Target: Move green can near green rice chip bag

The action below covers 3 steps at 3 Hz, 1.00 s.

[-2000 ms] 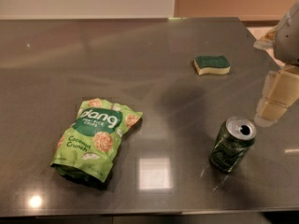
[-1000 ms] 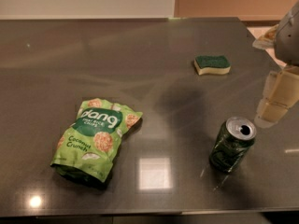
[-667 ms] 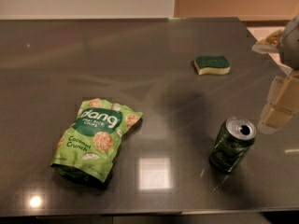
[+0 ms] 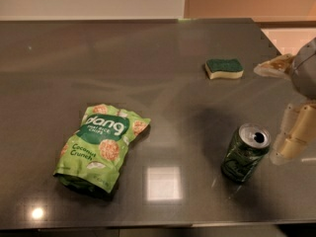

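Observation:
The green can stands upright on the dark table at the front right, its silver top open. The green rice chip bag lies flat at the front left, well apart from the can. My gripper is at the right edge, just right of the can. Its fingers are spread, one pale finger beside the can's top and the other farther back. It holds nothing and does not touch the can.
A green-topped sponge lies toward the back right, behind the can. The dark table ends at its right edge close behind the gripper and at its front edge just below the bag and can.
My gripper has moved down in the view, toward the front of the table, and now sits level with the can. The can, bag and sponge have not moved.

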{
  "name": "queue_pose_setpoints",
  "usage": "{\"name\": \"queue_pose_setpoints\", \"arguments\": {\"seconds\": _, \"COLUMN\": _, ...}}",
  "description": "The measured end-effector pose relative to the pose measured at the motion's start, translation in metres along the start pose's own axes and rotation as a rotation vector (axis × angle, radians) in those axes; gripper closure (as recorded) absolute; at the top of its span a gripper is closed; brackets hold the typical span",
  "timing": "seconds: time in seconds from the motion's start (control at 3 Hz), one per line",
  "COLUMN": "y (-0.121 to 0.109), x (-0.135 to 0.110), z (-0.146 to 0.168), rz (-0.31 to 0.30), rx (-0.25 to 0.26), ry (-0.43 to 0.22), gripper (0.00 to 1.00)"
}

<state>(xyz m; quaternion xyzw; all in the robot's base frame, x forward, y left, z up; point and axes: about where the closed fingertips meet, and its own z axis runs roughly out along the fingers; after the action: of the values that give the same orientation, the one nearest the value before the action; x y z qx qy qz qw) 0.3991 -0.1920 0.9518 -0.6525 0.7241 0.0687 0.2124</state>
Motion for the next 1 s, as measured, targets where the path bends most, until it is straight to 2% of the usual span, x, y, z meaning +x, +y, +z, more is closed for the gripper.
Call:
{"name": "queue_pose_setpoints", "arguments": {"seconds": 0.67, "y": 0.036, "x": 0.005, "z": 0.033, "rz": -0.037, "rx": -0.096, "ry": -0.053, "gripper": 0.00}}
{"name": "queue_pose_setpoints", "arguments": {"seconds": 1.0, "y": 0.043, "x": 0.007, "z": 0.041, "rz": -0.046, "rx": -0.119, "ry": -0.064, "gripper": 0.18}}
